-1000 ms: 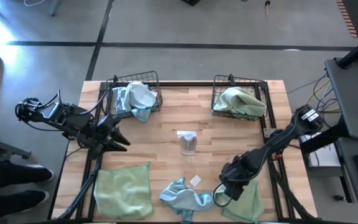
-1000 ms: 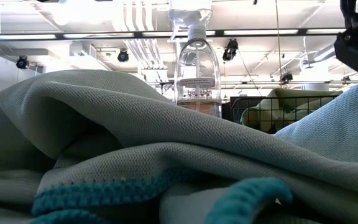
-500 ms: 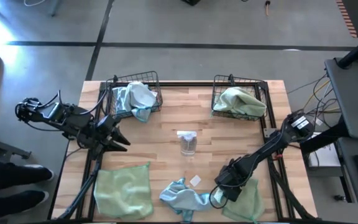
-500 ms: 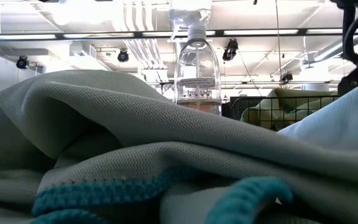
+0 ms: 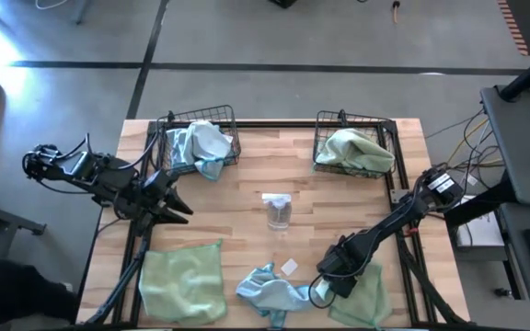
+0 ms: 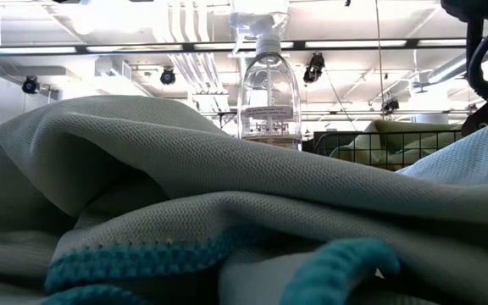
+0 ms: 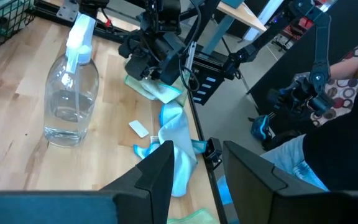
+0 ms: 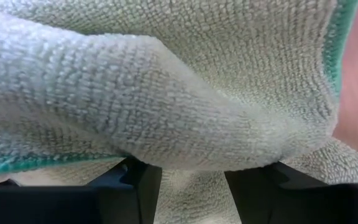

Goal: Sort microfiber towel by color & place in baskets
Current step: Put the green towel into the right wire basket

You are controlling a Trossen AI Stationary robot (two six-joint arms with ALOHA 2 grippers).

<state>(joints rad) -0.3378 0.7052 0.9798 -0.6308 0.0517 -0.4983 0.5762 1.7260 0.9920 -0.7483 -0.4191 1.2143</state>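
Pressing down on the green towel (image 5: pixel 364 296) at the table's (image 5: pixel 247 193) front right corner, the right gripper (image 5: pixel 325 290) has its fingers spread over the cloth; the left gripper (image 5: pixel 180 210) hangs part open, empty, near the blue-filled basket (image 5: pixel 233 138)

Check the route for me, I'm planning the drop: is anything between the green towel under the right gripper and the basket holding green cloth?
Nothing visible: bare wood lies between the pale green microfiber towel under the right gripper and the black wire-mesh basket; the clear spray bottle stands aside.
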